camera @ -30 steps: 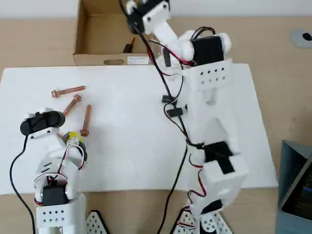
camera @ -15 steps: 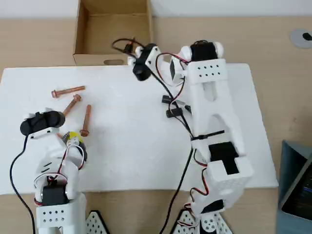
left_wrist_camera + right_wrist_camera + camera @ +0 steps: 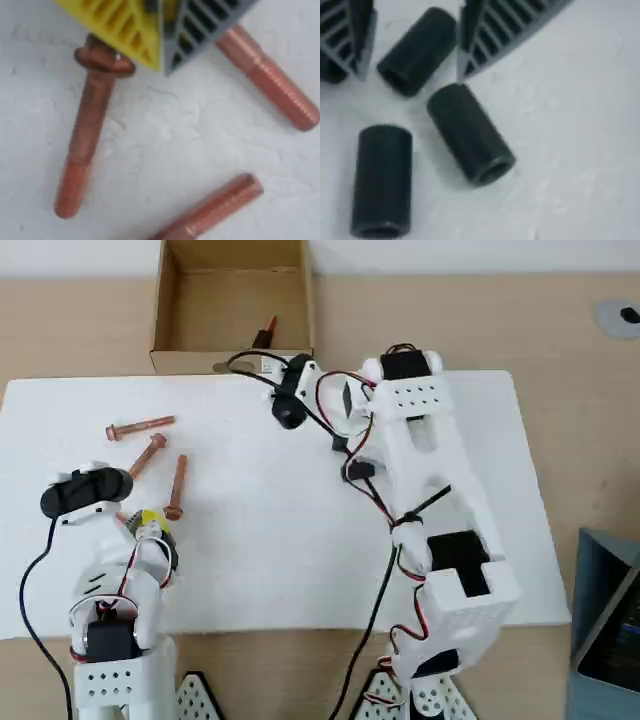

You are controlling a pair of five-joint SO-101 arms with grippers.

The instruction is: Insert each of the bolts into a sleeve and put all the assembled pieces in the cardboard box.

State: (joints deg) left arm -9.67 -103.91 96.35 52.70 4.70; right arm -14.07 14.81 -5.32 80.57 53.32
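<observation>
Closest to you, the left gripper [image 3: 150, 525] sits low over the near-left part of the white mat [image 3: 260, 570]. In the left wrist view its yellow and grey fingertips meet at the left gripper [image 3: 161, 62] with no gap and nothing between them. The head of one bolt [image 3: 90, 140] lies just beside the yellow tip. From above, that bolt [image 3: 177, 487] points away from you. A second bolt [image 3: 147, 455] lies tilted a little beyond it, and the farthest bolt [image 3: 140, 427] lies almost crosswise past that. These three copper bolts and a fourth, partly under the left gripper, lie flat on the mat, apart from one another. Farther out, the right arm [image 3: 430, 440] stretches across the mat toward the box. Its wrist view shows the right gripper [image 3: 412, 75] spread wide, with one black sleeve [image 3: 417, 50] lying on its side between the grey fingers, touched by neither as far as you can see. A second sleeve [image 3: 470, 132] lies just beside one fingertip, and a third sleeve [image 3: 382, 180] rests near it, both on their sides. Farthest off, the cardboard box [image 3: 180, 310] stands on the wooden table [image 3: 580, 390] against the mat's far edge. One assembled piece [image 3: 265, 332] lies inside it by the near right corner.
</observation>
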